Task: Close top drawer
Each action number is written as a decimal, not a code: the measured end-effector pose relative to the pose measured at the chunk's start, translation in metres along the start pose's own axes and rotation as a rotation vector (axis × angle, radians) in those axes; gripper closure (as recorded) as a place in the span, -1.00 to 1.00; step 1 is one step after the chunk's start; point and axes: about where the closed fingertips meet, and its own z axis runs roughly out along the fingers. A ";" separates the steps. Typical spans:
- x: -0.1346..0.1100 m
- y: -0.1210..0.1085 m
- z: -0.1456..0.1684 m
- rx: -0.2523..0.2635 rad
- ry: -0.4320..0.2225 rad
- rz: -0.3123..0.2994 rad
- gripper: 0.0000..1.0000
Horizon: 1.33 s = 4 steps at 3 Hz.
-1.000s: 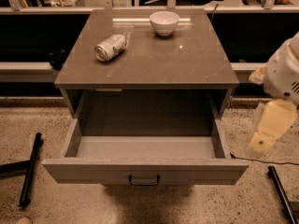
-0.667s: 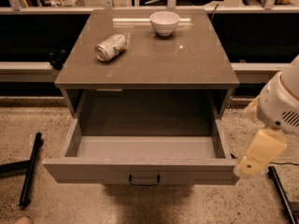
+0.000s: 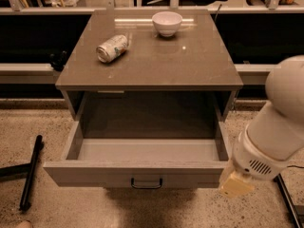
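1. The top drawer [image 3: 95, 174] of a grey-beige cabinet [image 3: 190, 65] is pulled far out, its dark loop handle [image 3: 146, 183] centred on the front panel.
2. The robot's pale gripper [image 3: 236, 186] sits just beside the drawer front's right end; it is partly open and closing.
3. A can [image 3: 113, 48] lies on its side and a white bowl [image 3: 167, 23] stands on the cabinet top.

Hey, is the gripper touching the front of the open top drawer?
Cannot tell. In the camera view the gripper overlaps the right-hand front corner of the top drawer, but neither contact nor a gap shows plainly.
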 end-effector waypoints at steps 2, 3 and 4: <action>0.039 -0.007 0.117 -0.052 0.107 0.105 1.00; 0.043 -0.039 0.151 0.009 0.112 0.149 1.00; 0.016 -0.094 0.162 0.112 0.057 0.166 1.00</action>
